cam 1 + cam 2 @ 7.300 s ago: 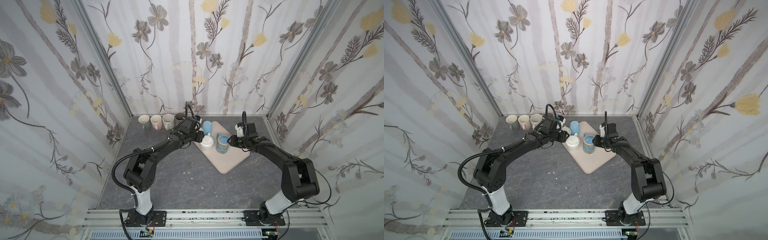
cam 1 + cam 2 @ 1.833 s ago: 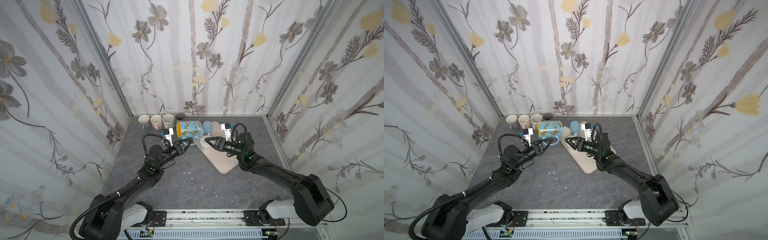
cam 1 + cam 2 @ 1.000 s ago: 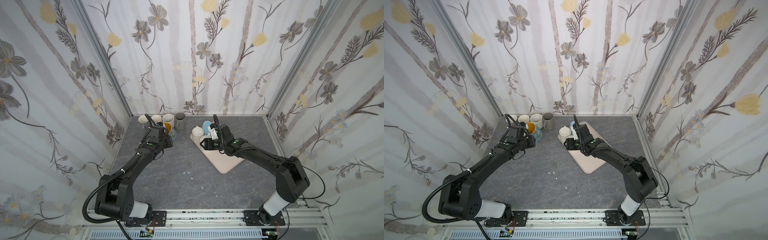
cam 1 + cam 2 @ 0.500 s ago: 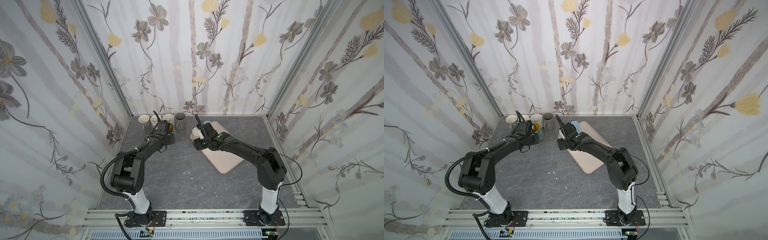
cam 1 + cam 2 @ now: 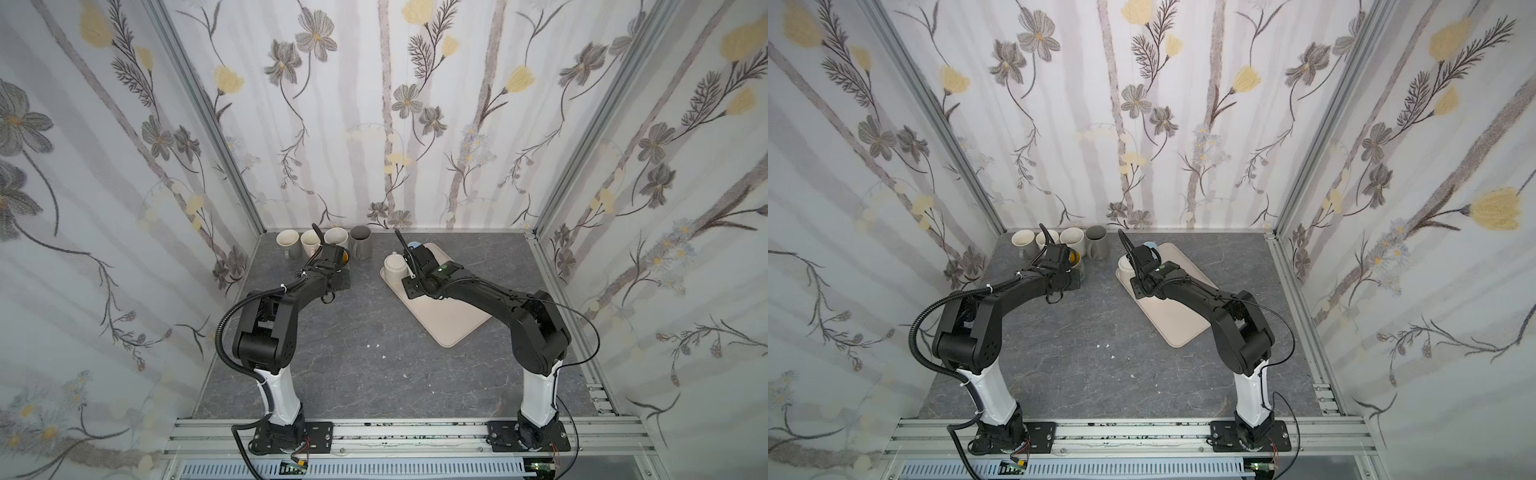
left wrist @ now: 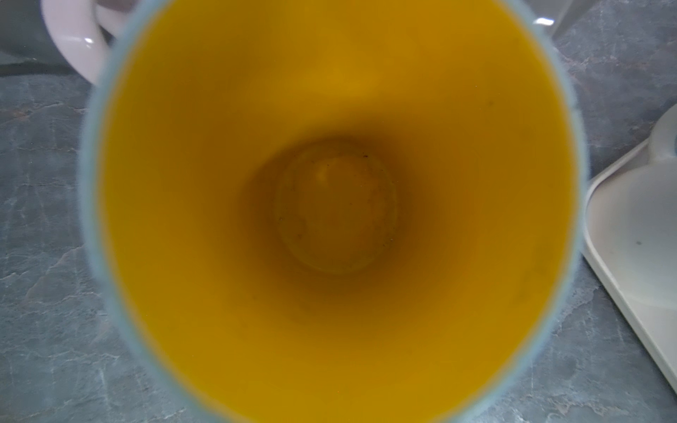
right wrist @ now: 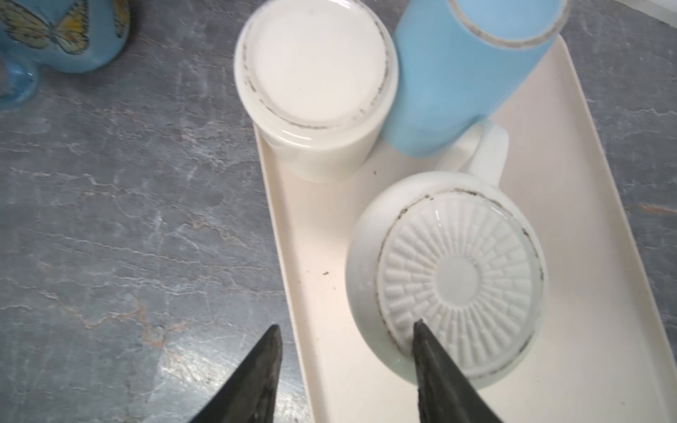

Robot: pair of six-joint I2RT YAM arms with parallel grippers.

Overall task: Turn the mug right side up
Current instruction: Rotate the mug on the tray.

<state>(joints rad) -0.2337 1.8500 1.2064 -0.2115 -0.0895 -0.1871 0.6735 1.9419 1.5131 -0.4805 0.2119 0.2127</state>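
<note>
Butterfly mug (image 6: pixel 337 208) is off the tray (image 5: pixel 453 328) where it stood base-up some seconds back. Under two seconds ago it hung on its side in the air between the arms. Now it sits at the back left, just beside the row of upright mugs (image 5: pixel 324 240), mouth up. The left wrist view looks straight down into its yellow inside, and the yellow rim shows in both top views. So the flip itself reads as done. Left gripper (image 5: pixel 336 262) is at the mug, its fingers hidden by the wrist. I take it as still clenched on the mug, since nothing suggests a release. I cannot tell whether the base is down on the table yet. Right gripper (image 7: pixel 346 326) has swung back over the tray's corner. Its jaws are apart and hold nothing, and one fingertip hovers over the ribbed white mug (image 7: pixel 458 282). That mug, the smooth white mug (image 7: pixel 315 73) and the blue mug (image 7: pixel 458 73) are all still base-up on the tray. My read: what remains is to set down and let go on the left, and the right looks lined up for the next mug.
</note>
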